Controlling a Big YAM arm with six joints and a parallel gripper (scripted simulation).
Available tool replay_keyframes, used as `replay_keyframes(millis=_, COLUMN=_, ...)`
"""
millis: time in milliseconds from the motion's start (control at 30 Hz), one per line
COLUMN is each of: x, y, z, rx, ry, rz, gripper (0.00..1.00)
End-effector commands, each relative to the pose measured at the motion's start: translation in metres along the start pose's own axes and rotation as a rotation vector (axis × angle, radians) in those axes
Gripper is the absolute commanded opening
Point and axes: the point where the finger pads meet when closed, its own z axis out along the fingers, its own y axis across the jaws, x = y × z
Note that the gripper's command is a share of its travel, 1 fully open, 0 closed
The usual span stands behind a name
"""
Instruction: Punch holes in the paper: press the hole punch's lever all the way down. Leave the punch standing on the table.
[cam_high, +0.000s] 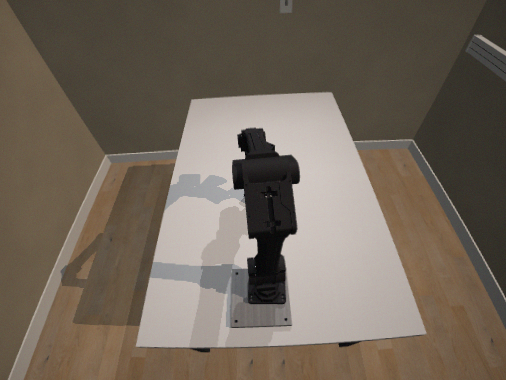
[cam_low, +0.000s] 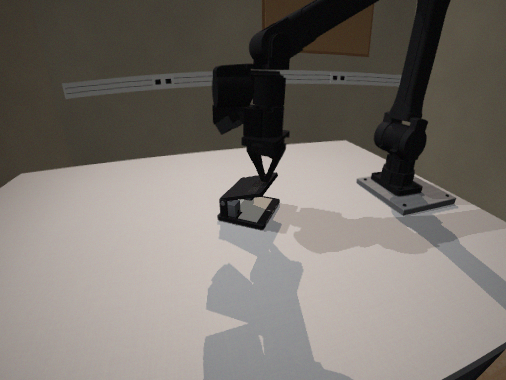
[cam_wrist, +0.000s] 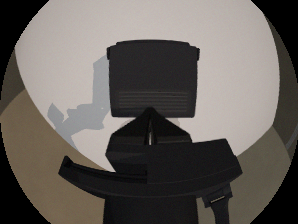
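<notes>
A black hole punch (cam_low: 248, 202) stands on the white table, with a pale sheet of paper (cam_low: 260, 206) in its slot. Its lever (cam_low: 249, 186) is tilted up at the end nearer the arm's base. My gripper (cam_low: 266, 174) points straight down with its fingers shut together, empty, and the tips rest on the raised end of the lever. In the wrist view the lever (cam_wrist: 153, 79) is a black square just beyond my closed fingertips (cam_wrist: 154, 121). In the overhead view the arm (cam_high: 267, 200) hides the punch.
The arm's base plate (cam_low: 405, 195) sits at the right of the table. The table edge runs close at the lower right. A grey rail (cam_low: 150, 82) hangs on the back wall.
</notes>
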Motion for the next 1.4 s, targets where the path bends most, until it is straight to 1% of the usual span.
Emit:
replay_keyframes(millis=0, x=0.001, y=0.000, z=0.003, rx=0.016, ry=0.036, rz=-0.009, gripper=0.00)
replay_keyframes(millis=133, x=-0.005, y=0.003, z=-0.004, rx=0.009, ry=0.027, rz=-0.008, gripper=0.00)
replay_keyframes(millis=1167, x=-0.007, y=0.003, z=-0.007, rx=0.008, ry=0.024, rz=-0.005, gripper=0.00)
replay_keyframes(millis=1367, x=-0.010, y=0.006, z=-0.014, rx=0.002, ry=0.016, rz=-0.005, gripper=0.00)
